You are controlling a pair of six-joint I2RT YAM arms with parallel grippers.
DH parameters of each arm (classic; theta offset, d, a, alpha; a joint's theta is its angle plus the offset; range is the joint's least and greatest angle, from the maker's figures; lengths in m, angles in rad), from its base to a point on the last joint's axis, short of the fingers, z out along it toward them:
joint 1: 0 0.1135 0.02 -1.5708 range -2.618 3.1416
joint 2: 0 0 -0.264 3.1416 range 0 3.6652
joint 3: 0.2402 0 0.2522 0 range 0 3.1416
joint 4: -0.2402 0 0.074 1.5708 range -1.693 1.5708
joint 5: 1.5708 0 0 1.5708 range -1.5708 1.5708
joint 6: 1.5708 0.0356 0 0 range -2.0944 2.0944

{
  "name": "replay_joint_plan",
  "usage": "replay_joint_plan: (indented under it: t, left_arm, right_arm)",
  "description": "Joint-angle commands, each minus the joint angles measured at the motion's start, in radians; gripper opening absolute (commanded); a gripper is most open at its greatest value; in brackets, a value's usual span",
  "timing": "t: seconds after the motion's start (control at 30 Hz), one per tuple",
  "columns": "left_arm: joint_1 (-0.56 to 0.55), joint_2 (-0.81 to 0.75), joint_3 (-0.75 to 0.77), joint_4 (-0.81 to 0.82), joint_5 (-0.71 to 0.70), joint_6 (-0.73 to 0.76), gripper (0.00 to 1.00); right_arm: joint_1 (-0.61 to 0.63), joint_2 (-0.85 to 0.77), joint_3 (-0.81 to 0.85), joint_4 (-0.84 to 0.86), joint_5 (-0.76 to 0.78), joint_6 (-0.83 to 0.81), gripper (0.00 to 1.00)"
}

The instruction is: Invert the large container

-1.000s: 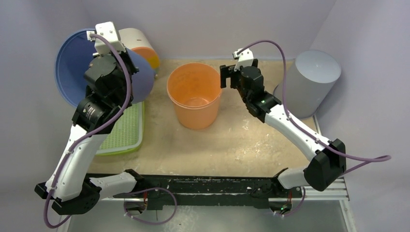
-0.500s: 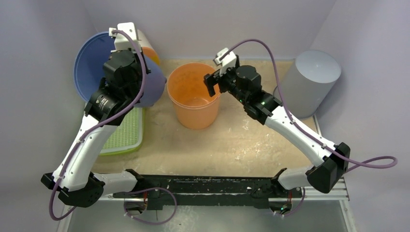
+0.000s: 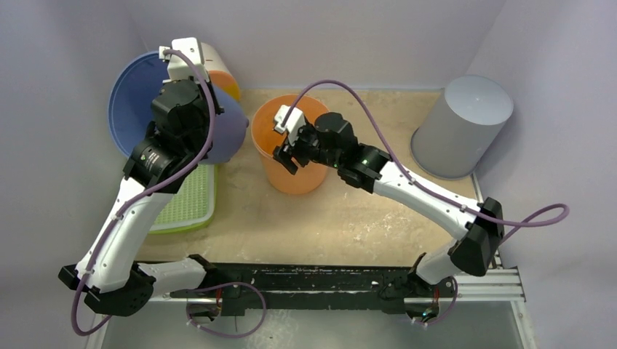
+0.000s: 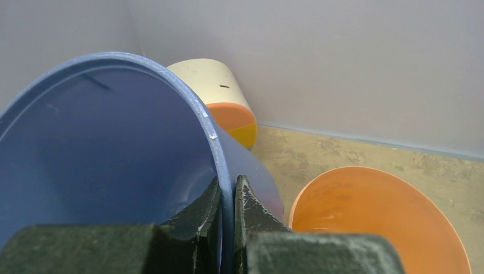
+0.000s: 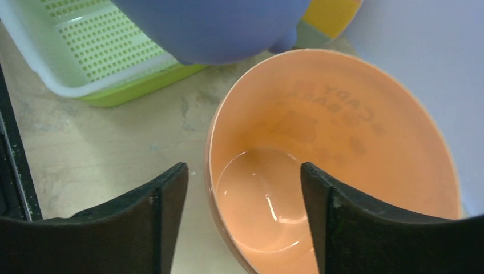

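Observation:
The large blue container (image 3: pixel 134 94) is tipped on its side at the back left, its mouth facing left and up. It fills the left half of the left wrist view (image 4: pixel 103 142), and its base shows in the right wrist view (image 5: pixel 217 28). My left gripper (image 4: pixel 228 194) is shut on its rim, one finger inside and one outside; in the top view it (image 3: pixel 190 109) lies under the wrist. My right gripper (image 3: pixel 285 156) is open and empty, above the near-left rim of an upright orange bucket (image 3: pixel 291 174), with that rim between its fingers (image 5: pixel 244 188).
A grey bucket (image 3: pixel 462 123) stands upside down at the back right. A green-and-white perforated tray (image 3: pixel 185 200) lies under the left arm. A cream, orange and yellow cylinder (image 3: pixel 218 69) lies behind the blue container. The orange bucket (image 4: pixel 371 217) stands just right of the blue one.
My right gripper has swung left across the orange bucket, from its right side to its near-left rim. My left arm carried the blue container a little to the right, then held.

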Motion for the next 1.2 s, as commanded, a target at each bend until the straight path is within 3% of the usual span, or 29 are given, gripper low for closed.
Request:
replay_joint_plan:
  t: [0.0,0.3,0.5,0.8,1.0,1.17]
  left_arm:
    - [0.001,-0.05,-0.004,0.072,-0.026,0.025,0.0]
    - [0.001,-0.072,-0.036,0.055,-0.029,0.011,0.0]
    - [0.001,-0.081,-0.05,0.056,-0.035,0.016,0.0]
    - [0.001,-0.094,-0.039,0.046,-0.068,0.017,0.0]
    - [0.001,-0.09,-0.032,0.037,-0.1,0.023,0.0]
    - [0.002,-0.1,-0.024,0.024,-0.179,0.049,0.0]
  right_arm:
    - [0.001,0.051,0.061,-0.021,-0.058,-0.033,0.68]
    - [0.001,0.142,0.103,-0.011,-0.061,-0.039,0.64]
    - [0.001,0.197,0.14,-0.034,-0.055,-0.036,0.4]
    - [0.001,0.219,0.136,-0.043,-0.058,-0.031,0.43]
    - [0.001,0.207,0.131,-0.046,-0.018,0.015,0.0]
    - [-0.019,0.143,0.101,0.05,0.044,0.077,0.0]
